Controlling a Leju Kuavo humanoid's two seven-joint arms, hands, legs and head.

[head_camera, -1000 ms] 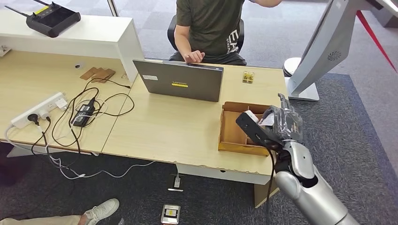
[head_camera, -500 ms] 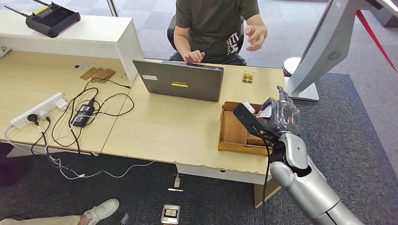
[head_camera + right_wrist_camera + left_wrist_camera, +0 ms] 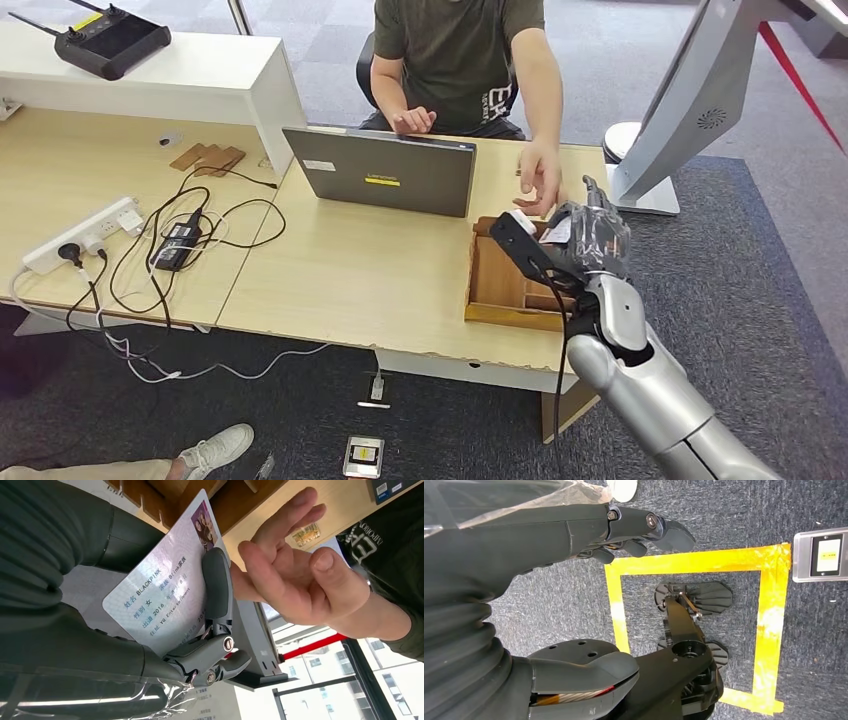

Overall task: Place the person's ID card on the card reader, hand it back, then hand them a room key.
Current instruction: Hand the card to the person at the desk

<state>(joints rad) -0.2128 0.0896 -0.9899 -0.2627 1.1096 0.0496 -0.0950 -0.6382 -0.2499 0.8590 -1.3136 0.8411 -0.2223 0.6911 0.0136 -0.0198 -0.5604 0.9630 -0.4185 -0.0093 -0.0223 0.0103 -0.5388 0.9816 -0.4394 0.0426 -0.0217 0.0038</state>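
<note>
My right hand [image 3: 592, 240] is raised over the far right of the desk and holds the ID card [image 3: 165, 595], a white card with printed text and a small photo. A dark finger [image 3: 216, 585] presses across the card's face. The person's hand [image 3: 295, 580] is open and reaches for the card, its fingers right beside the card's edge. In the head view that hand [image 3: 540, 182] hovers just beyond mine. Below lies a wooden divided box [image 3: 497, 285]. My left hand [image 3: 574, 535] hangs over the floor, fingers apart, holding nothing.
An open laptop [image 3: 385, 172] stands in front of the seated person. A power strip [image 3: 85, 232] with tangled cables lies at the left. A large grey stand [image 3: 690, 90] rises at the right. A small screened device [image 3: 363, 457] sits on the carpet by yellow tape [image 3: 769, 630].
My right hand has lifted the card up and away from me toward the person. The person's arm has swung down, and their hand now reaches to the card.
</note>
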